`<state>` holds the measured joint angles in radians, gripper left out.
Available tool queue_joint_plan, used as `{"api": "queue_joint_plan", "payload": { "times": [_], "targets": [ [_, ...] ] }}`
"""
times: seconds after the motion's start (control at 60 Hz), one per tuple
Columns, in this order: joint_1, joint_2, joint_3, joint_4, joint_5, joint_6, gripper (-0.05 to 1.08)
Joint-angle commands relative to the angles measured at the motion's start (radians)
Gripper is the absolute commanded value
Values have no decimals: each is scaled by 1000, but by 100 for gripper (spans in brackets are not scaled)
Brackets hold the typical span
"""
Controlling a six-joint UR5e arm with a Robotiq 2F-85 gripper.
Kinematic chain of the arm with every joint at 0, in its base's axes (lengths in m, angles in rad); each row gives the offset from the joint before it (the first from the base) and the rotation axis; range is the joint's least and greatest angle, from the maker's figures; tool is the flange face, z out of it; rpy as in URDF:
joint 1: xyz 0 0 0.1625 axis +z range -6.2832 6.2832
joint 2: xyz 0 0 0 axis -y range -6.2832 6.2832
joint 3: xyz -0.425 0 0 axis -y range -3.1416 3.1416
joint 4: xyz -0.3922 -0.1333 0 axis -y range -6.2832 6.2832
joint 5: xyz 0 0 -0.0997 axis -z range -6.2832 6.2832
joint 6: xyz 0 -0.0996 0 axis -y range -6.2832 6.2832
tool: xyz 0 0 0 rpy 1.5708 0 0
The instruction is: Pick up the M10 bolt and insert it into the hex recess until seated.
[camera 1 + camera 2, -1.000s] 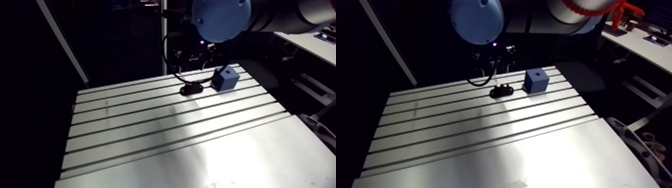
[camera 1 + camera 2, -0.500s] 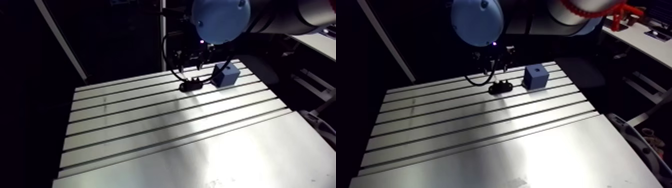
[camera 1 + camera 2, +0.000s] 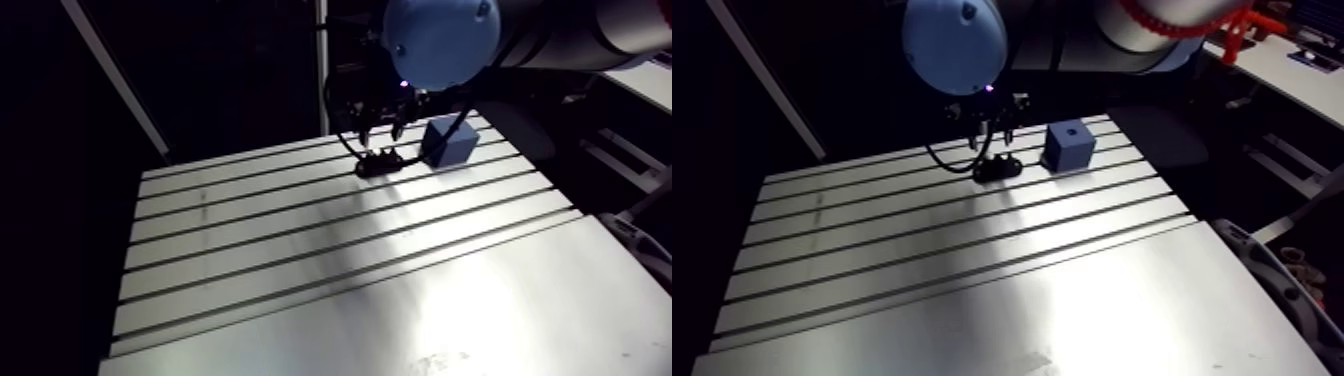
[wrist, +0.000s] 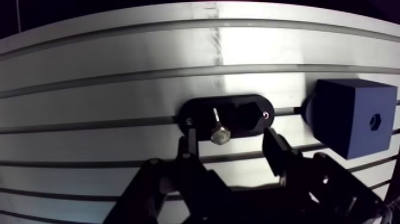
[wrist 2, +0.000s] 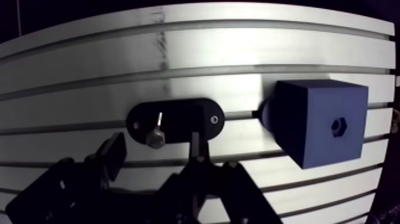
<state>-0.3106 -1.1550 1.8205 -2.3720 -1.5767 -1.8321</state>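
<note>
In the wrist view the gripper (image 4: 233,149) hangs low over the slotted table (image 4: 89,77), and its two fingers (image 4: 189,146) stand apart with nothing pressed between them. The M10 bolt (image 4: 218,132) is in a black oval holder (image 4: 250,113) that lies flat on the table. Its silver hex head is in the gap between the two fingertips, and the thin shank points away from the gripper. I see a small gap between the head and each finger, so the bolt is not gripped. Whether the bolt lies flat in the holder or leans, I cannot tell.

The blue cube (image 4: 348,113) stands just beside the holder, beyond the end of the oval and outside the fingers. It is very near to the holder, but they do not touch. The hex recess (image 4: 375,121) is a small dark hole in one face of the cube. In the arm view this face is the top one.

In the arm view the holder sits at about one o'clock from the middle of the table, near the far edge. The cube is at about two o'clock from the holder. The gripper comes down directly over the holder.
</note>
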Motion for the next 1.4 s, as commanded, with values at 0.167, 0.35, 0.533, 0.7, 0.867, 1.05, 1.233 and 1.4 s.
{"api": "queue_joint_plan", "payload": {
  "times": [0.167,0.35,0.533,0.7,0.867,1.05,1.233,1.4],
  "targets": [
    [-5,10,3,0,9,1,38],
    [-7,10,3,0,17,1,38],
    [-5,19,4,0,17,1,39],
    [-5,21,4,0,16,1,40],
    [-5,24,4,0,16,0,41],
    [-4,28,4,0,16,0,42],
    [-4,30,4,0,16,0,44],
    [-2,30,4,0,16,-2,45]
  ]
}}
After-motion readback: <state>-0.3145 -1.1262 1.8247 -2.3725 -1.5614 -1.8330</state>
